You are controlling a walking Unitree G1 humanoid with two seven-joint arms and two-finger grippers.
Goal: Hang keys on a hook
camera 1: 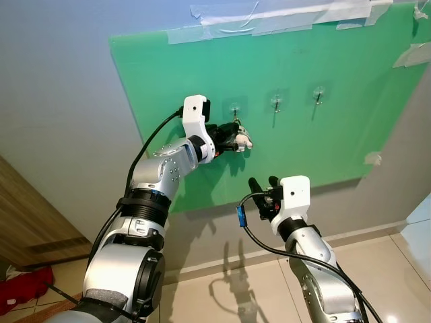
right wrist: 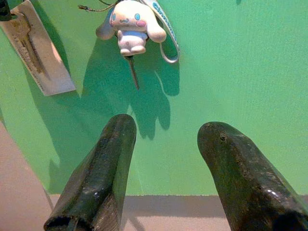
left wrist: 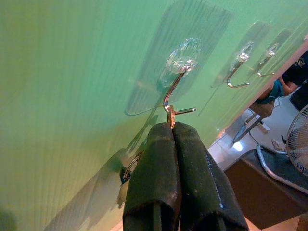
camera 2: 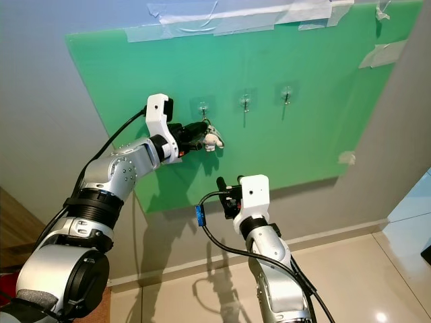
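We have our left gripper point(camera 1: 237, 140) raised to the green plastic board point(camera 1: 323, 148) taped to the grey wall point(camera 1: 60, 101), right at the leftmost of three clear-backed metal hooks point(left wrist: 177, 91). Its two black fingers are pressed tight together, pinching a small brass-coloured ring point(left wrist: 170, 115) that belongs to the bunch of keys with a white plush dog charm point(right wrist: 130, 26). In the left wrist view that ring sits touching the lower curve of the hook, but we cannot tell for certain whether it is already threaded over the upturned tip or only resting against it. The charm dangles just below the hook, beside our fingers, with a pale lanyard loop point(right wrist: 166, 33) next to it.

Our right gripper point(camera 1: 264, 192) hovers lower than the hook, well apart from it, its fingers spread wide and empty, pointing at the board.

We judge the task nearly done: the keys are carried up and brought to the hook. What remains is to make sure the ring is seated over the tip, then let go and draw the left arm away. The other two hooks point(camera 1: 276, 102), to the right of the first, carry nothing.
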